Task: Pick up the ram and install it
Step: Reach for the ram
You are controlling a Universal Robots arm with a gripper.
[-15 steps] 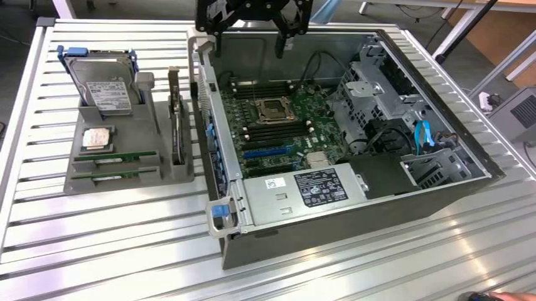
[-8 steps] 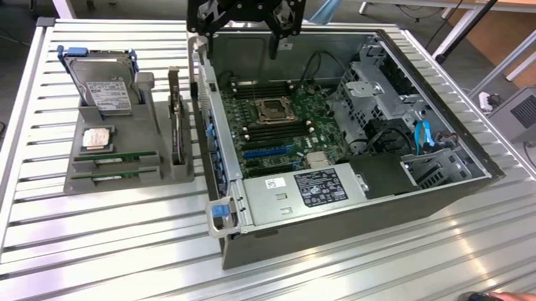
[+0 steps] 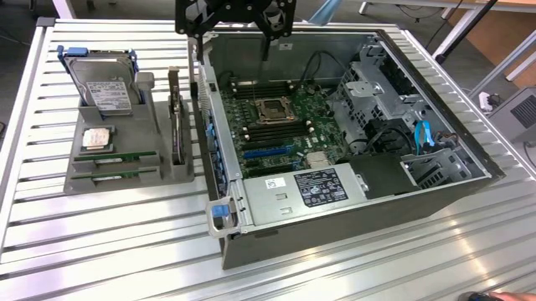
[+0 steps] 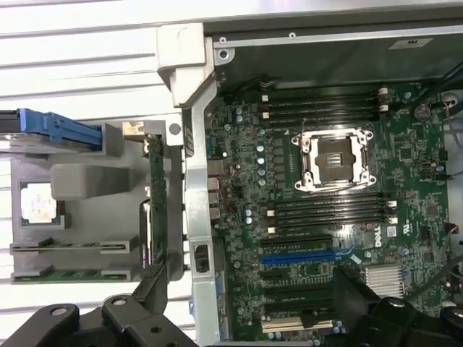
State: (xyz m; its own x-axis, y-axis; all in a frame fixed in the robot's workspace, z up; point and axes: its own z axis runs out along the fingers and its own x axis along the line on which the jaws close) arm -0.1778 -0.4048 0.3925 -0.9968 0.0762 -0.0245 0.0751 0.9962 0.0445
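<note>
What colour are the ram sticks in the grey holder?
Green ram sticks, best seen in the exterior view.

Bright, even daylight overall. Strong glare on the ribbed metal tabletop (image 3: 100, 251), heaviest at the exterior view's lower right and washed white in the wrist view. Computer case (image 3: 335, 244) interior is dimmer. Shadows are soft and faint.

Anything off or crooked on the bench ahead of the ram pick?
Nothing stands out. Both ram sticks sit level in the grey holder, and the hard drive stands in its slot. In the open computer case, the processor socket and memory slots are empty.
</note>
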